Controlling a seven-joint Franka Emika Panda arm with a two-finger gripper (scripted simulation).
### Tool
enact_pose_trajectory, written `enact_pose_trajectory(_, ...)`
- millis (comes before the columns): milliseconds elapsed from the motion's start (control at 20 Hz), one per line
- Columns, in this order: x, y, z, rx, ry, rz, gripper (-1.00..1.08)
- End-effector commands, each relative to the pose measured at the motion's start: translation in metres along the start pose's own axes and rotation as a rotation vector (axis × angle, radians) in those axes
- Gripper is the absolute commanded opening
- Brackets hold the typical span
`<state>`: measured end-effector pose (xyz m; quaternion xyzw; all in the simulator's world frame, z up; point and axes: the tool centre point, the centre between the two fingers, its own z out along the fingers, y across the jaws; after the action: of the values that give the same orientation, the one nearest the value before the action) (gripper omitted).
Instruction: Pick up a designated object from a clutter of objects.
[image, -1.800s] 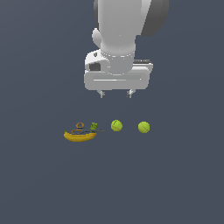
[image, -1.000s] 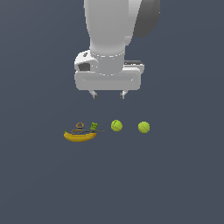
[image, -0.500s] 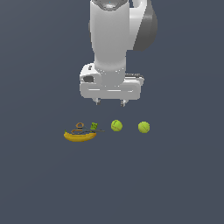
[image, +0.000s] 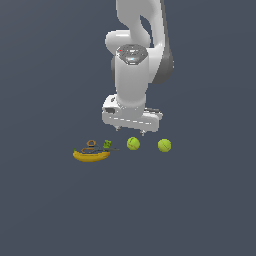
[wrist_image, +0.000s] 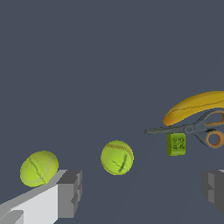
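Observation:
Two yellow-green balls, a softball and a tennis ball, lie on the dark floor. The softball is next to the clutter; the tennis ball (image: 164, 145) (wrist_image: 39, 168) lies apart, toward the exterior view's right. My gripper (image: 131, 131) (wrist_image: 142, 192) is open and empty. It hangs just above the ball next to the clutter, without touching it. The clutter holds a yellow banana (image: 91, 156) (wrist_image: 197, 105), a tiny green block (image: 107, 145) (wrist_image: 176, 144) and dark scissors with brown ring handles (image: 90, 144) (wrist_image: 199, 129).
The dark grey floor (image: 200, 210) spreads flat all around. The white arm (image: 135, 65) rises behind the gripper.
The gripper has come down toward the floor and turned, and now hangs just above the ball next to the clutter. The objects have not moved.

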<state>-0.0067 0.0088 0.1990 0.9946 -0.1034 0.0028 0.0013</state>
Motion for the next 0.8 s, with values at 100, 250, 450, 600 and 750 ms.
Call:
enact_pose_trajectory(100, -0.014, -0.005, 0.042, 0.000, -0.002, 0.078, 1.00)
enact_pose_trajectory(250, -0.023, -0.007, 0.064, 0.001, -0.003, 0.121, 1.00)
enact_pose_trajectory(450, -0.034, -0.008, 0.086, 0.001, -0.005, 0.165, 1.00)
enact_pose_trajectory(600, -0.040, -0.009, 0.097, 0.001, -0.005, 0.188, 1.00)
enact_pose_trajectory(750, -0.044, -0.009, 0.104, 0.001, -0.006, 0.203, 1.00)
